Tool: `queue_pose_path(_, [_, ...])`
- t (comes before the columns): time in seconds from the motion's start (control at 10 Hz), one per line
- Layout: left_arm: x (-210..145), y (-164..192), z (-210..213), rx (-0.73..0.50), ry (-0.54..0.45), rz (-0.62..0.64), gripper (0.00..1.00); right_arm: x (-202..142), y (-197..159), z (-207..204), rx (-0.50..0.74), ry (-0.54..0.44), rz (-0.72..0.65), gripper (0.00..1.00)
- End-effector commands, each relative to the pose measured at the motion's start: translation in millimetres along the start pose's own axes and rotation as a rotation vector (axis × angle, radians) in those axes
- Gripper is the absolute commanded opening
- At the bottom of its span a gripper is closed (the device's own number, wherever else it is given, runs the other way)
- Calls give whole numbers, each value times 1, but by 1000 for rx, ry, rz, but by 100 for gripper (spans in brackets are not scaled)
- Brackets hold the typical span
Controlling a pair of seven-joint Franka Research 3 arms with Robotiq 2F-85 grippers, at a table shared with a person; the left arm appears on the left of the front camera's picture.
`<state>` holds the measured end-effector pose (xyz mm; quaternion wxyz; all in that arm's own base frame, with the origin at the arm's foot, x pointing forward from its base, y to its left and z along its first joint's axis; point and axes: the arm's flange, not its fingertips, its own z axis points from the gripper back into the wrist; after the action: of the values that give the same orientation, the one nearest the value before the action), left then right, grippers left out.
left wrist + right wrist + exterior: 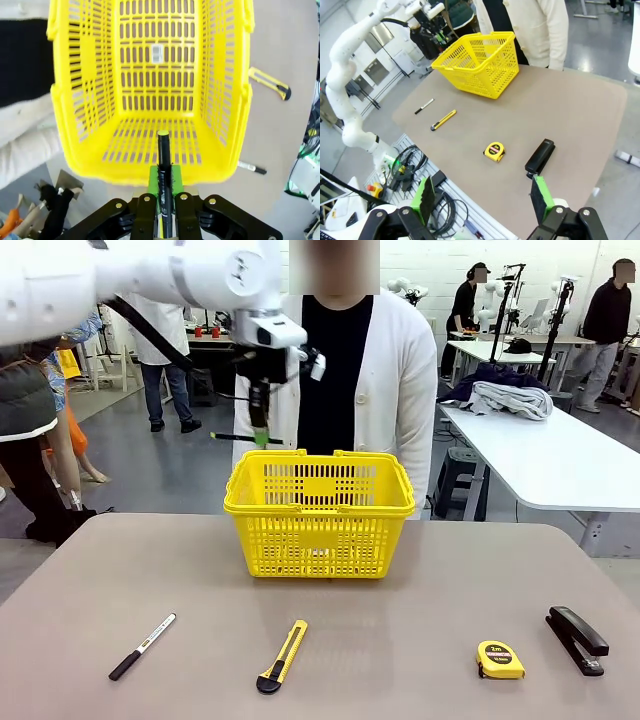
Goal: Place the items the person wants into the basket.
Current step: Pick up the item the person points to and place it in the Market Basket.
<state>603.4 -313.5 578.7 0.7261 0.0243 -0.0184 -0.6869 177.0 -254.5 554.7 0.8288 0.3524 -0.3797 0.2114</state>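
The yellow basket (320, 540) stands at the table's far middle, in front of the person (400, 370) in a white cardigan. My left gripper (260, 434) hangs just above and behind its far left rim, shut on the slim black pen (235, 437). In the left wrist view the pen (163, 160) sticks out between the green pads over the basket's (90, 75) rim. The utility knife (283, 655) lies near the front middle and the stapler (576, 638) at the front right. My right gripper (482, 197) stands open, high above the table's edge near the stapler (540, 156).
A black-capped white marker (142, 645) lies at the front left. A yellow tape measure (499, 659) sits left of the stapler. The table's middle is bare between the basket and the tools. Other tables and people stand behind.
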Motion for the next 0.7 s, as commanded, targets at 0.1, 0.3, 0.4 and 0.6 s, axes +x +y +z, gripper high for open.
queue_pose_path(0.1, [47, 31, -14, 14, 9, 52, 11, 1, 0, 0, 11, -17, 10, 100])
queue_pose_path(0.3, [61, 34, -31, 37, -25, 61, 11, 1, 0, 0, 11, -17, 10, 100])
queue_pose_path(0.4, [64, 37, -38, 28, -50, 43, 11, 1, 0, 0, 11, -17, 10, 100])
queue_pose_path(0.6, [63, 41, -50, 1, -93, 22, 11, 1, 0, 0, 11, -17, 10, 100])
